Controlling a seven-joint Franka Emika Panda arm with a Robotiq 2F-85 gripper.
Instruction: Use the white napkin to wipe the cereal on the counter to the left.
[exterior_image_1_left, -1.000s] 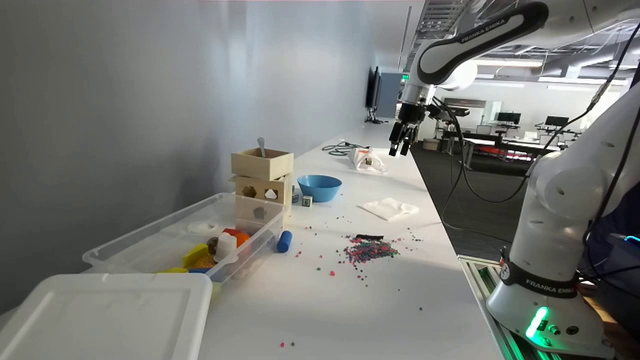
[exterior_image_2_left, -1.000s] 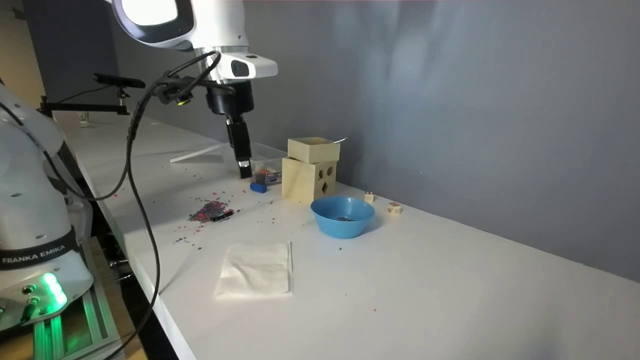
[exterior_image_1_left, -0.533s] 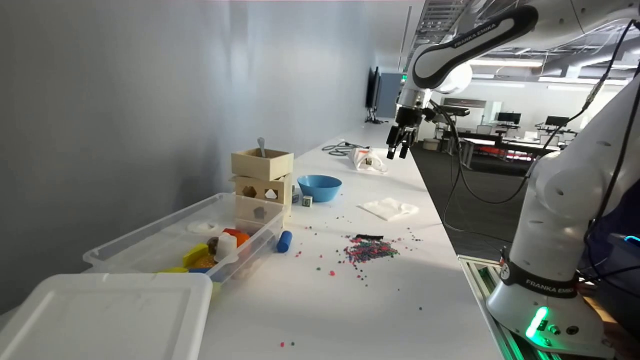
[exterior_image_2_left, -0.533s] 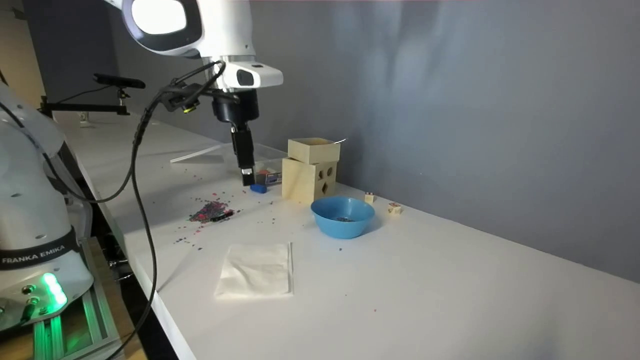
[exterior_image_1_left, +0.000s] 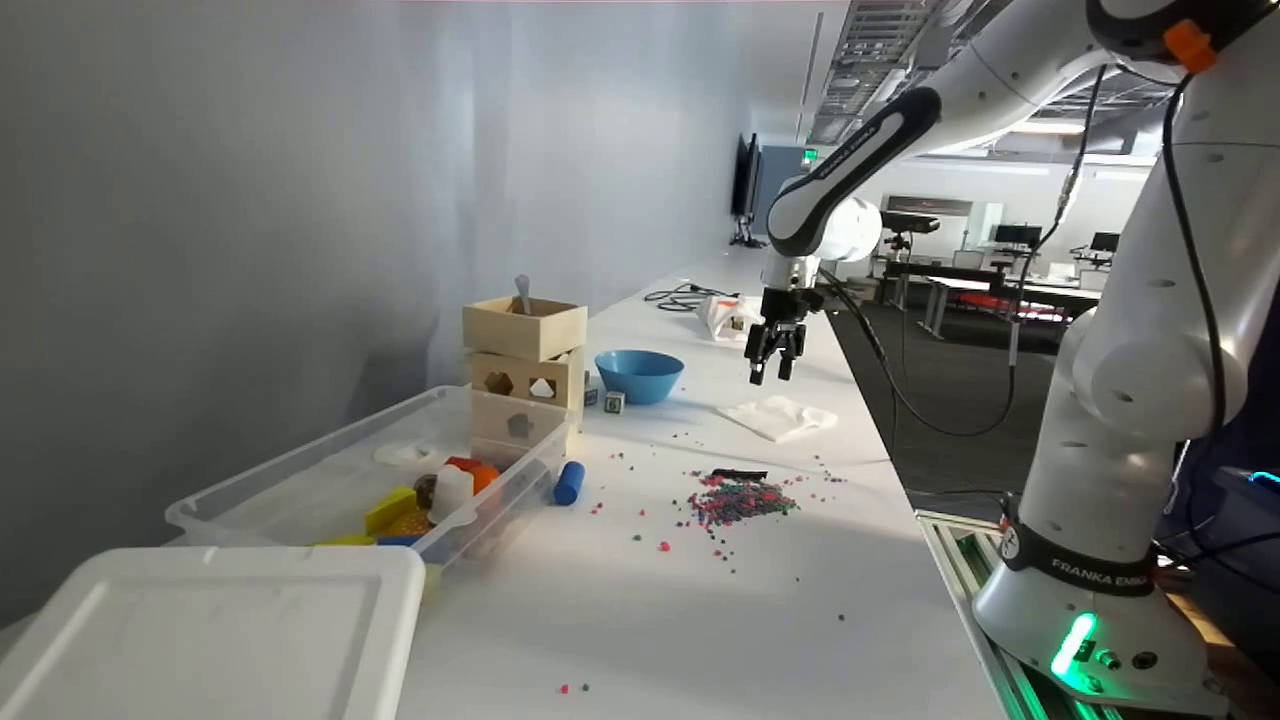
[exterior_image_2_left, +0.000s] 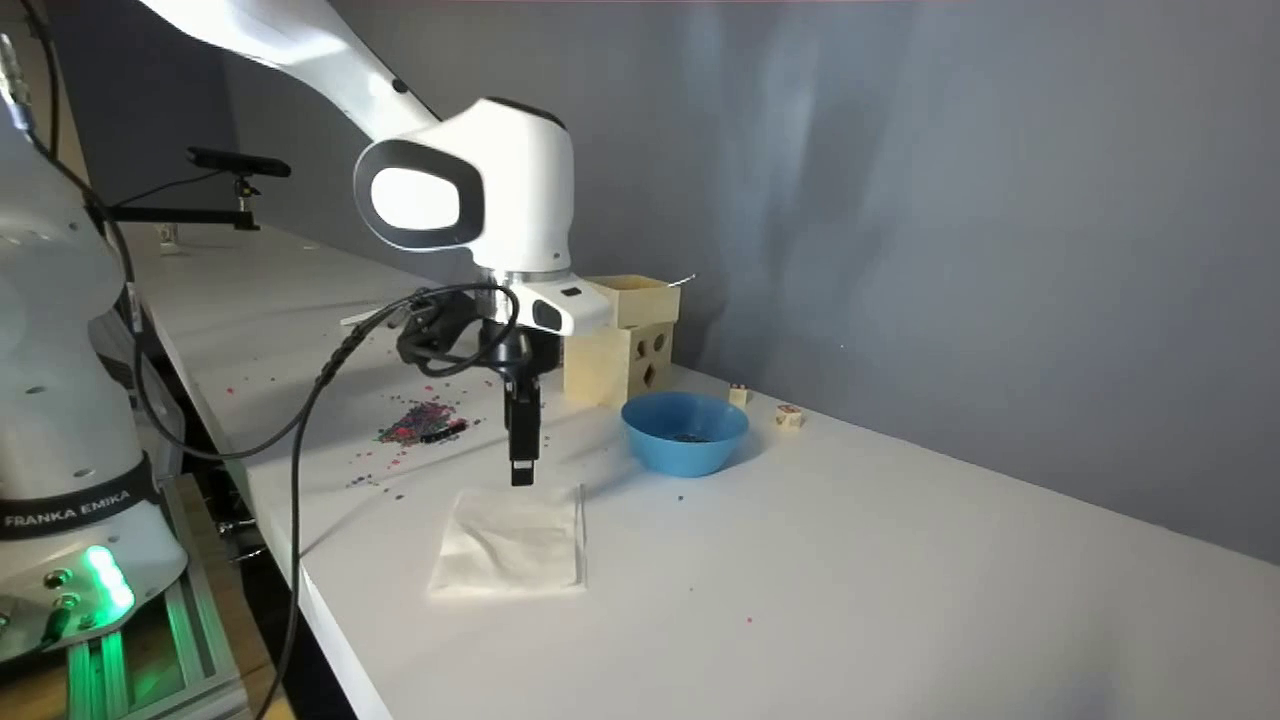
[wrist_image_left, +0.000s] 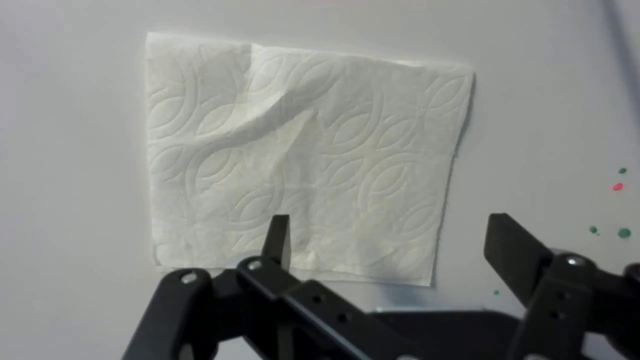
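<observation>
- Gripper (wrist_image_left: 389, 222): jaws spread wide, their ends well apart in the wrist view. It points down, close to the napkin (wrist_image_left: 320, 165) and apart from it in an exterior view; exact height cannot be told.
- Napkin: lies flat on the counter (exterior_image_1_left: 620, 620), creased, with an embossed pattern. In the wrist view one jaw overlaps its edge; the other stands off to the side.
- Cereal (exterior_image_1_left: 742, 503): a loose pile of tiny pink, green and dark bits on the counter, apart from the napkin. More are scattered around the pile; in the wrist view a few lie off to one side of the napkin.
- Black item (exterior_image_1_left: 740, 474): at the pile's edge; identity cannot be told.
- Bowl (exterior_image_2_left: 685, 458): blue, upright on the counter near the napkin, with small dark specks (exterior_image_2_left: 690, 438) inside.
- Blocks (exterior_image_2_left: 789, 416): small, on the counter near the bowl.
- Upper box (exterior_image_1_left: 505, 333): wooden, resting askew on the lower box (exterior_image_1_left: 520, 378), which has shaped cut-outs. A metallic handle (exterior_image_1_left: 523, 290) rises from the upper box.
- Bin (exterior_image_1_left: 505, 512): transparent, coloured toys (exterior_image_1_left: 392, 510) inside. A blue cylinder (exterior_image_1_left: 569, 483) lies just beside it on the counter.
- Lid (exterior_image_1_left: 215, 635): white, in front of the bin in an exterior view; contact between the two cannot be told.
- Bundle (exterior_image_1_left: 722, 318): white, partly behind the gripper in an exterior view; a dark cord (exterior_image_1_left: 682, 297) lies just beside it.
</observation>
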